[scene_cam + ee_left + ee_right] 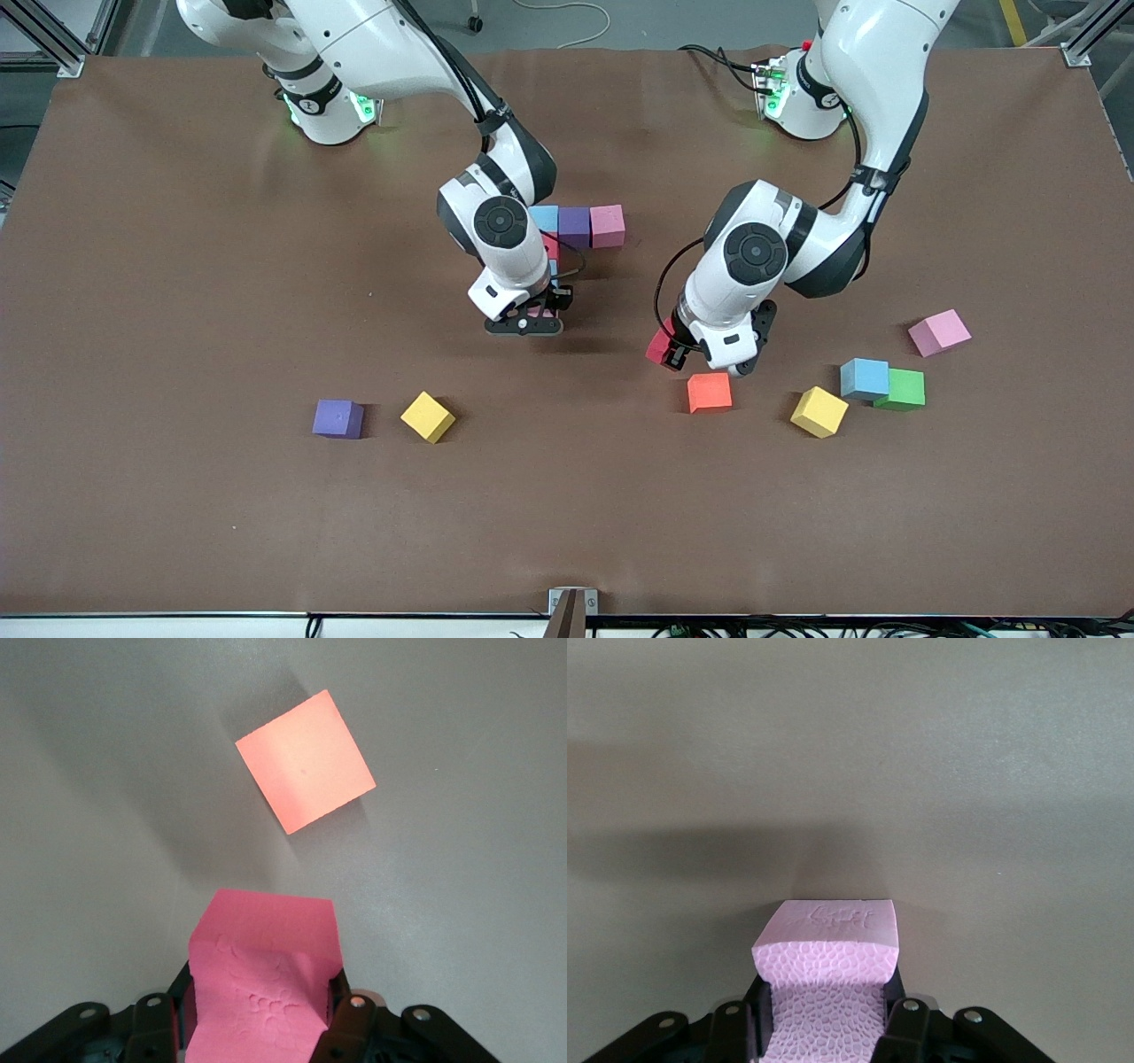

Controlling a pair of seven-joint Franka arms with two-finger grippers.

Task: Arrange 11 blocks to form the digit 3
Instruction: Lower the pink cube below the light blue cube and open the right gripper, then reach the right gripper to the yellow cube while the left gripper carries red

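Front view: partial digit 3 (576, 226) mid-table, right gripper (524, 321) clamps a pink block (828, 966) beside it, left gripper (678, 350) grips a red block (660, 347) over the orange block (710, 392); next, seat both flush.

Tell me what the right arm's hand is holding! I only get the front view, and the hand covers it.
Observer: The right wrist view shows the right gripper shut on a pink block.
Operator: Is the block smooth?
Observer: No. The side facing that camera has a pebbly pattern pressed into it, and there is a small dent on its end.
Operator: And the red one in the other hand?
Observer: In the left wrist view, the left gripper is shut on the red block, whose face is dented too. The orange block lies flat on the table, apart from it.
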